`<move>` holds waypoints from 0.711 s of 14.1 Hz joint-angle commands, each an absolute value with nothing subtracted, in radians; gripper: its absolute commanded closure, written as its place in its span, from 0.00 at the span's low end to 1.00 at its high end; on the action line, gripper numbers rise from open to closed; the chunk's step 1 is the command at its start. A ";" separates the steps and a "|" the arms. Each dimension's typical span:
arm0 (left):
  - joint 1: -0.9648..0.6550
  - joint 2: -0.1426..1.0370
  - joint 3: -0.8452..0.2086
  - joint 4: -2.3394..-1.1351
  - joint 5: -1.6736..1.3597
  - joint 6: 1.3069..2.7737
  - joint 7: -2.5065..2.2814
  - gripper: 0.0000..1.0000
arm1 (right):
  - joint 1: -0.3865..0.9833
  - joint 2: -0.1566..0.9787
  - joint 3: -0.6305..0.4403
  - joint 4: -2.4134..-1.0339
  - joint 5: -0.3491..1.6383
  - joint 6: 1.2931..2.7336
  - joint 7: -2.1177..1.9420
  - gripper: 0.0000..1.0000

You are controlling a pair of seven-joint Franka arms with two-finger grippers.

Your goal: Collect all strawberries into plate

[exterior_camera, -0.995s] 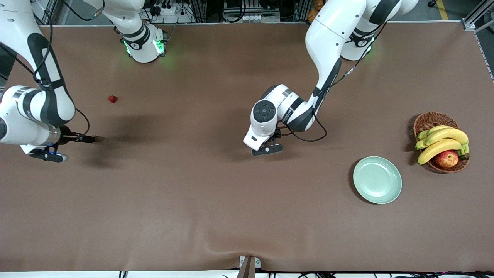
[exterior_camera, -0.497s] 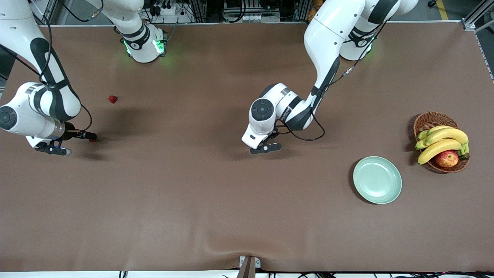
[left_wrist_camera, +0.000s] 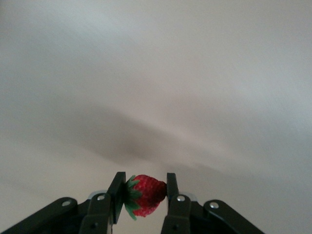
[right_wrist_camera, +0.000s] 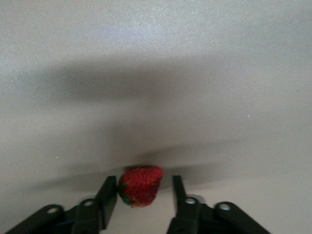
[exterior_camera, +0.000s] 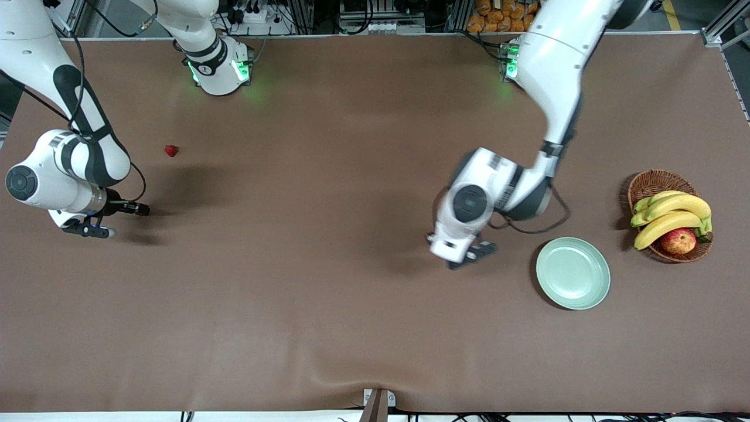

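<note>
My left gripper (left_wrist_camera: 145, 184) is shut on a red strawberry (left_wrist_camera: 150, 194) with a green cap, pinched between both pads. In the front view the left gripper (exterior_camera: 469, 257) hangs over bare table just beside the mint-green plate (exterior_camera: 573, 272), on the side toward the right arm's end. My right gripper (right_wrist_camera: 143, 183) is low at the right arm's end (exterior_camera: 139, 208), its jaws astride a second strawberry (right_wrist_camera: 141, 191) on the table. One pad touches it and a gap shows at the other. A third strawberry (exterior_camera: 171, 150) lies loose, farther from the front camera than the right gripper.
A wicker basket (exterior_camera: 655, 178) with bananas (exterior_camera: 674, 214) and an apple (exterior_camera: 678, 241) stands at the left arm's end, beside the plate. The brown table cover ripples near the front edge (exterior_camera: 378, 384).
The left arm has swung from the table's middle toward the plate, carrying its strawberry. The right gripper's jaws have narrowed around the strawberry on the table.
</note>
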State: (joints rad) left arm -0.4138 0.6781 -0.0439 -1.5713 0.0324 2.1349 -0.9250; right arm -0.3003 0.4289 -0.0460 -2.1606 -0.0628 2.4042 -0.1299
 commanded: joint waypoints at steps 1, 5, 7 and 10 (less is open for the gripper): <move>-0.278 0.667 -0.058 -1.565 0.099 2.121 -0.924 1.00 | -0.295 0.428 -0.040 -2.164 -0.077 2.418 -0.129 0.75; -0.151 0.666 -0.058 -1.551 0.112 2.126 -0.897 1.00 | -0.264 0.405 -0.037 -2.122 -0.074 2.325 -0.117 1.00; -0.100 0.669 -0.060 -1.554 0.135 2.144 -0.897 1.00 | -0.236 0.397 -0.029 -2.036 -0.026 2.181 -0.103 1.00; -0.060 0.676 -0.060 -1.555 0.135 2.197 -0.897 1.00 | -0.206 0.397 -0.029 -1.902 0.041 1.967 -0.089 1.00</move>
State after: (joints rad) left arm -0.0801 0.6779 -0.0479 -1.5509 0.1091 2.1668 -0.8872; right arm -0.2263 0.4073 -0.0284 -1.9742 -0.0022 2.0731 -0.1097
